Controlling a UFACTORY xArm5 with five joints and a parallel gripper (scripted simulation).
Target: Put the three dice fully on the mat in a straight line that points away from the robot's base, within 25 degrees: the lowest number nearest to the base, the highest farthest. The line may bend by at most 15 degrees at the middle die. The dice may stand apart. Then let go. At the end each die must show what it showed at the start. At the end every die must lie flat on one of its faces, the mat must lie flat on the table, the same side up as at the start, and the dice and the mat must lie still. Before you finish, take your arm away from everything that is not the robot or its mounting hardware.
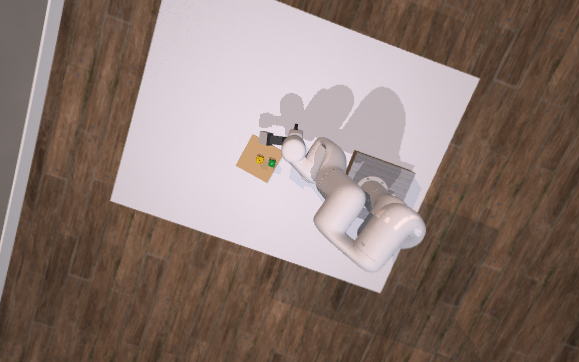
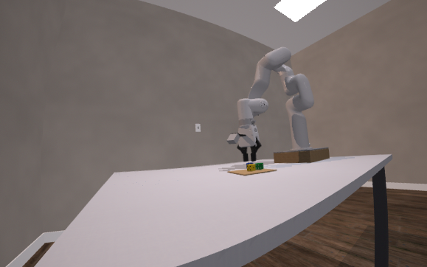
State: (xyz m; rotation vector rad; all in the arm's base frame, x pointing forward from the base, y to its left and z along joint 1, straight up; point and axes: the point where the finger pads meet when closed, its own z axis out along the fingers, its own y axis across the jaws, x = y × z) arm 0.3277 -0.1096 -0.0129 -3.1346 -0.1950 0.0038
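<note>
The tool is held partly open, fingers pointing down, with nothing between them, just above a blue die. The arm is arched over from its base. On the mat, on the desk, a yellow die and a green die are set side by side.

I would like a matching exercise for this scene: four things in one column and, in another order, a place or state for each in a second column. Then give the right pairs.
Things:
1. yellow die
2. green die
3. gripper
4. arm's base block

Places or states:
A. beside the mat, holding nothing
B. on the mat, on the side nearer the arm's base
C. at the table edge, far from the mat
D. on the mat, on the side farther from the arm's base

Pairs: 1-D, 2-B, 3-A, 4-C
</note>
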